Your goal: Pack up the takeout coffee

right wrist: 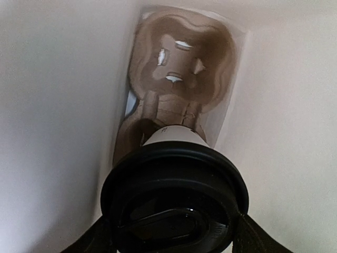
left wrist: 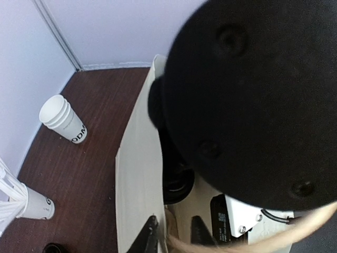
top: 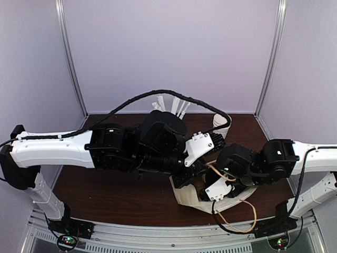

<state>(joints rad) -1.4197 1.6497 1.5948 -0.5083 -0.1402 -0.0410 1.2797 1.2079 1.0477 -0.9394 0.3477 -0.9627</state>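
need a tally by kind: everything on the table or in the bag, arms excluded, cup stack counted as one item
lidded cup: 1
stack of lidless cups: 1
cup of straws: 1
paper bag: 1
cardboard cup carrier: 1
black lid: 1
Total: 6

The takeout coffee (right wrist: 175,137) is showing matt white paper under a glossy black plastic lid (right wrist: 174,205); the bag (right wrist: 52,116) is looking like smooth cream paper.

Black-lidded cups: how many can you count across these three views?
1. The takeout coffee is inside the paper bag, held by the right gripper. More could be hidden from view.
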